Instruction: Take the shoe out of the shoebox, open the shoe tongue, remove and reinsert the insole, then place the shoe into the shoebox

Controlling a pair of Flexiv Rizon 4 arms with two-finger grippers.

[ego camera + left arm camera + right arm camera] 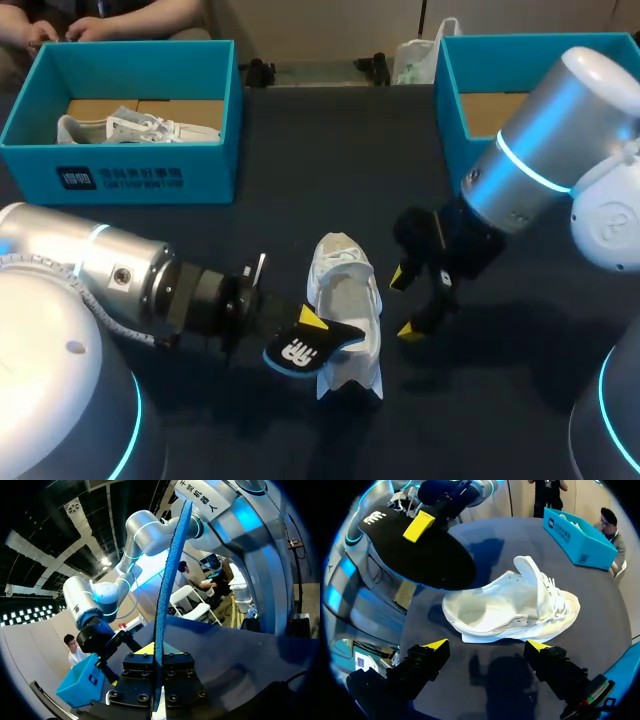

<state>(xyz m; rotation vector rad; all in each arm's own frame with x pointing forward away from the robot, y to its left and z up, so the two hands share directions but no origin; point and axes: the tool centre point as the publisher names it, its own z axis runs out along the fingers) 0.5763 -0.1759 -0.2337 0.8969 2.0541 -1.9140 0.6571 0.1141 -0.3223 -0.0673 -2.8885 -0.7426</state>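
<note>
Pinching insole (298,351) edge, left fingers (312,318) overhang shoe (346,290).

Even overhead light leaves the dark bench (330,150) dim. Soft shadows lie beside the white shoe (520,610) and under the right hand (486,645).

To me the insole (290,352) looks matt black foam, the shoe (345,290) white woven cloth, the table (330,150) dull, dark.
</note>
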